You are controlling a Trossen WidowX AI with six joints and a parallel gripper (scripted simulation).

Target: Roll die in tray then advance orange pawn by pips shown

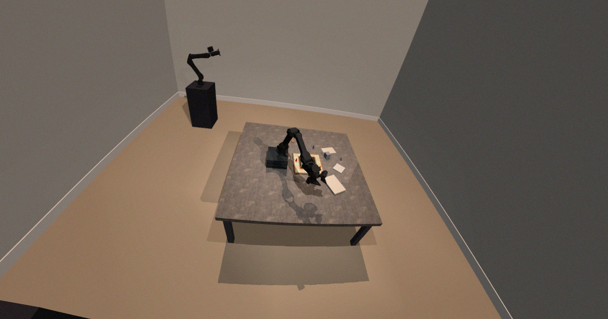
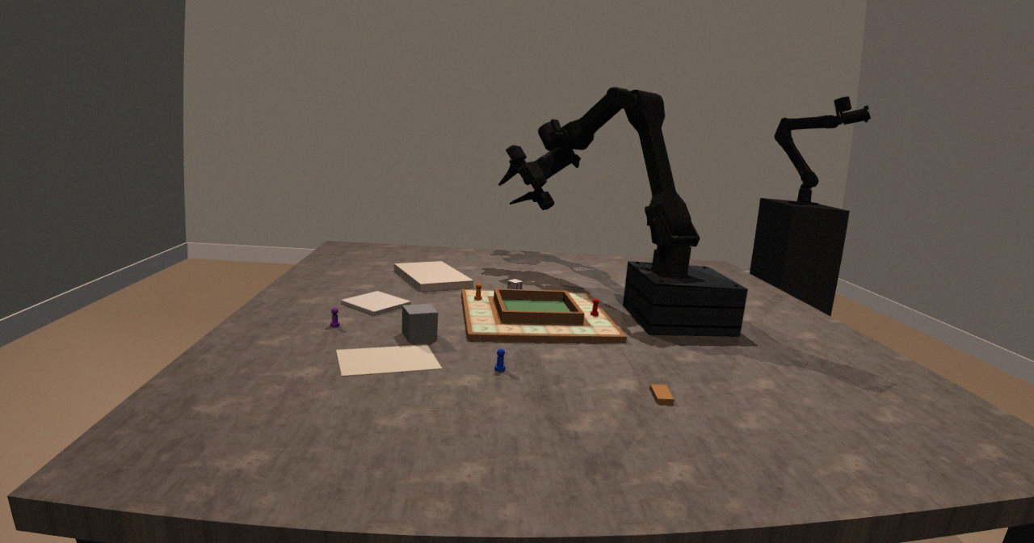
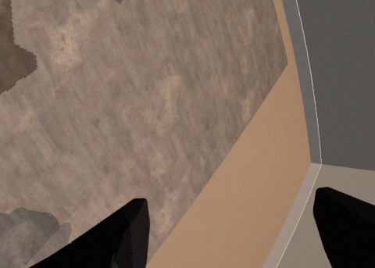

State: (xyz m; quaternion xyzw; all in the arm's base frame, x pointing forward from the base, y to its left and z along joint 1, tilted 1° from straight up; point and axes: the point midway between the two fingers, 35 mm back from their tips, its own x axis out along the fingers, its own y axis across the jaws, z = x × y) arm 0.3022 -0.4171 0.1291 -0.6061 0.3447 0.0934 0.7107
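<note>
The game board [image 2: 540, 331] [image 1: 298, 169] lies on the table with a brown tray with a green floor [image 2: 536, 306] in its middle. The small white die [image 2: 514, 283] sits on the table just behind the board. The orange pawn [image 2: 477, 290] stands on the board's far left corner. A red pawn [image 2: 594, 307] stands on the board's right side. My gripper [image 2: 514, 188] [image 1: 314, 182] [image 3: 233, 207] is open and empty, high in the air above the die and the board's far edge.
A blue pawn [image 2: 499, 359] and a purple pawn [image 2: 334, 316] stand off the board. A grey cube [image 2: 420, 322], three flat white slabs [image 2: 432, 275] [image 2: 375, 300] [image 2: 387, 359] and a small orange block [image 2: 662, 393] lie on the table. The arm's base [image 2: 683, 297] stands right of the board.
</note>
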